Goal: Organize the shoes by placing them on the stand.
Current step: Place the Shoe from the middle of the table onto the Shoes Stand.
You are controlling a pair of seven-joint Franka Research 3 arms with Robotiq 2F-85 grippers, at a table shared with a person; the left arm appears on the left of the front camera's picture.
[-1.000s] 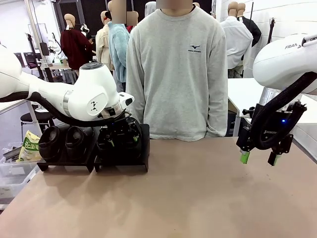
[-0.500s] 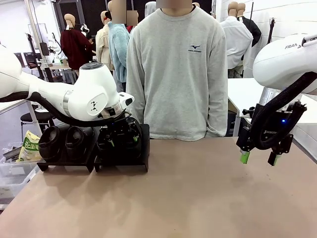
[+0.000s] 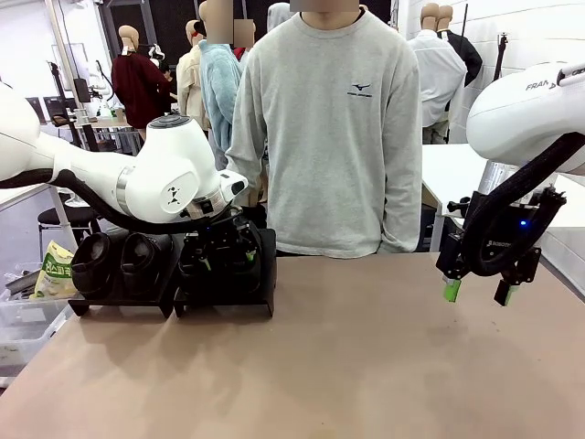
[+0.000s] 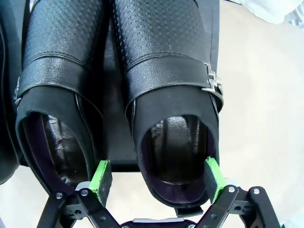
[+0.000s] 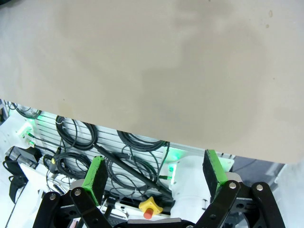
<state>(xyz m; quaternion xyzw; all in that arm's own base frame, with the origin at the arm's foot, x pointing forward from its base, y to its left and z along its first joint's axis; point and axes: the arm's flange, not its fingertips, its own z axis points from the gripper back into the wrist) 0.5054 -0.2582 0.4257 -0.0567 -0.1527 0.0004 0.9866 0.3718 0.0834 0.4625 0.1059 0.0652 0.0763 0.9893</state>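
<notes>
We see a low black stand of two flat shelf platforms (image 3: 224, 297) at the left of a bare tan table (image 3: 366, 357), in front of a person in a grey sweatshirt (image 3: 329, 128) standing at the far side. Two small matte black slip-on shoes (image 3: 123, 261) sit side by side on the left platform, their rounded ends facing us.

The left gripper (image 3: 218, 259) reaches down over the right platform. In its wrist view, the left gripper (image 4: 156, 176) stands wide apart, its green pads (image 4: 100, 175) on either side of the heel of a black textured shoe with a strap and a small metal buckle (image 4: 171, 71). We cannot tell whether the pads touch the shoe. That shoe lies flat on the platform, its long axis running straight away from the wrist camera, toe at the far end and open heel nearest the fingers. A second matching black shoe (image 4: 59, 71) lies just beside it, parallel, pointing the same way.

The right gripper (image 3: 477, 291) hangs above the table's right side, well apart from the stand, spread wide and holding nothing.
</notes>
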